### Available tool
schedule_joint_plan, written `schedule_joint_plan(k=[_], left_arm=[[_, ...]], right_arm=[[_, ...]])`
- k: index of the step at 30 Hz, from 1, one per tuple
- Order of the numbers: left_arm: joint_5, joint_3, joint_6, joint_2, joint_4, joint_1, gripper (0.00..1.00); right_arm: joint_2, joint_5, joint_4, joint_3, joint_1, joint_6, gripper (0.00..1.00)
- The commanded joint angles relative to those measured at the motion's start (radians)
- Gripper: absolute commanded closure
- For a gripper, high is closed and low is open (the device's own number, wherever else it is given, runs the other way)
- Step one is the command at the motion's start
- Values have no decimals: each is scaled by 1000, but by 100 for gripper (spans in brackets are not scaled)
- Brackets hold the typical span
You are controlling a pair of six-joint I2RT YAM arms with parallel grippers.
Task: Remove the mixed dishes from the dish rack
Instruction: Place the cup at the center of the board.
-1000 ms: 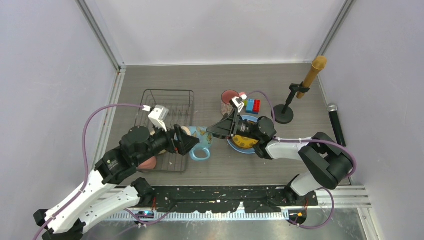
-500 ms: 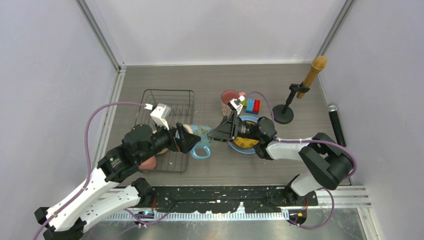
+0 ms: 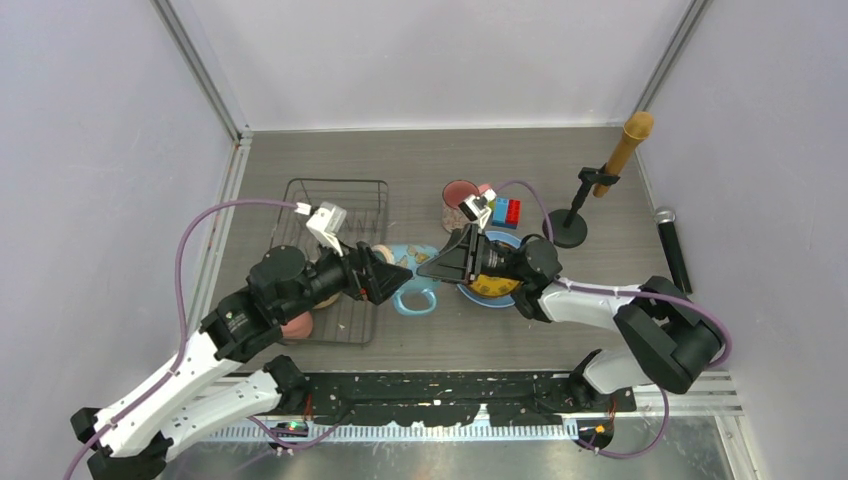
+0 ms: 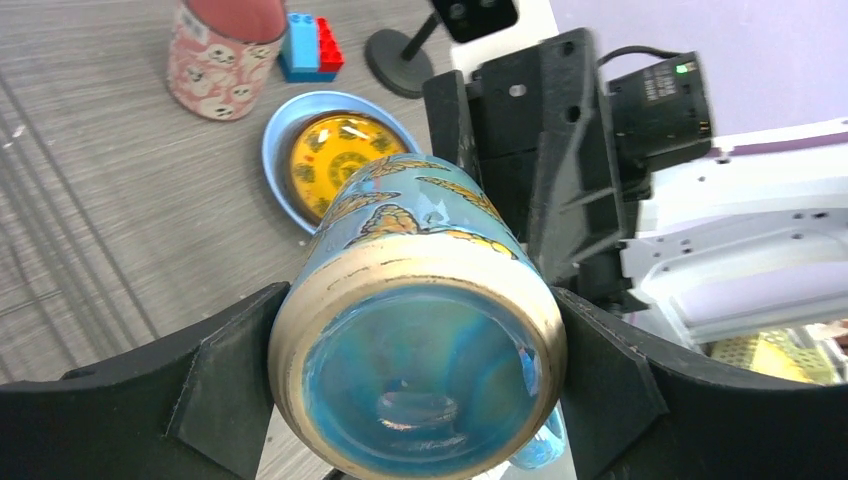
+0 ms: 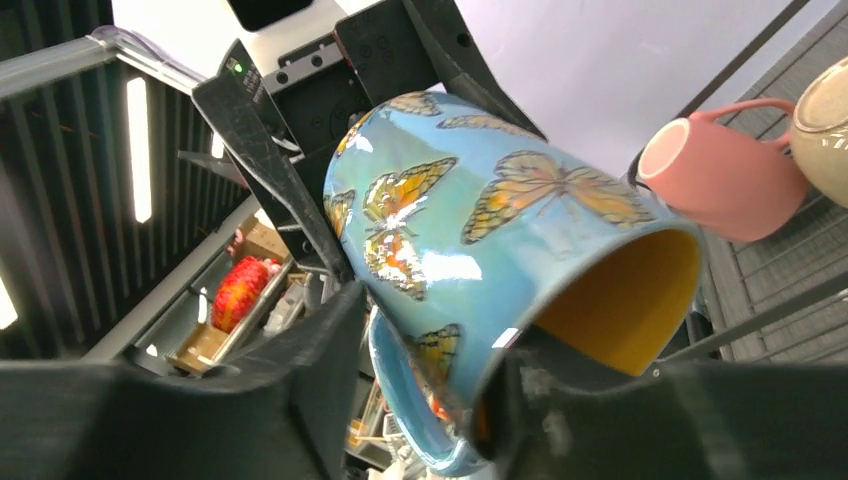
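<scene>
Gripping the blue mug (image 5: 480, 220) by its base end, the left gripper (image 4: 418, 370) has one finger pressed against each side of the mug, with the glazed underside facing its wrist camera. The mug is held on its side, base towards the left arm and yellow mouth towards the right arm, and its handle is on the near side. From above it sits just right of the dish rack (image 3: 335, 184), between the rack and the light blue plate (image 4: 285, 130). The right gripper (image 5: 430, 350) meets it from the right, its fingers spread to about half the mug's width. One finger is inside the mouth and the other outside the mug, so the rim lies between them. Whether those fingers actually press on the mug cannot be made out. The yellow patterned plate (image 4: 345, 160) rests on the blue plate. Farther off on the table (image 4: 100, 200) stands the pink patterned mug (image 4: 220, 50), just left of the toy bricks (image 4: 310, 45). A pink cup (image 5: 715, 175) lies in the rack.
</scene>
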State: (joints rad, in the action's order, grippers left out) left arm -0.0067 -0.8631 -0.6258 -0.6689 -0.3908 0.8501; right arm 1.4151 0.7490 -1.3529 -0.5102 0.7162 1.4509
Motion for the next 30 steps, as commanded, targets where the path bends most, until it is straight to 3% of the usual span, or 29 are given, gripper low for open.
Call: schedule_joint_plan(k=[1,3,7,9,11,14,17,24,30], left_arm=[[-27,-23,-23,40,133,0,99],[-28,-17,-29,48,137,0,98],[-29,-13,-33,52,133,0,93],[-33,-13,-36,48,129,0,85],[-34,-13,-35,48,118,0,64],[-66,-14,-36,50,86,0,21],[-139,-22,-53,54,19,0,2],[-374,-68,-119,44,-245,0,0],[-433,-53,-160,31,-312,0,0]], right_arm=[[-76,-8,-86,-7,8,0,59],[-86,-15,-86,-9,8,-1,76],[-89,-10,-86,-19,9,-1,97],[-91,-4,-85,-21,10,-3,99],[-93,-3,-84,-22,11,-1,99],[-102,-1,-72,-24,11,-6,99],[-135,-10,19,-26,11,-74,99],[-362,-130,665,-60,11,-469,99],[-556,-497,1317,-177,10,-761,99]])
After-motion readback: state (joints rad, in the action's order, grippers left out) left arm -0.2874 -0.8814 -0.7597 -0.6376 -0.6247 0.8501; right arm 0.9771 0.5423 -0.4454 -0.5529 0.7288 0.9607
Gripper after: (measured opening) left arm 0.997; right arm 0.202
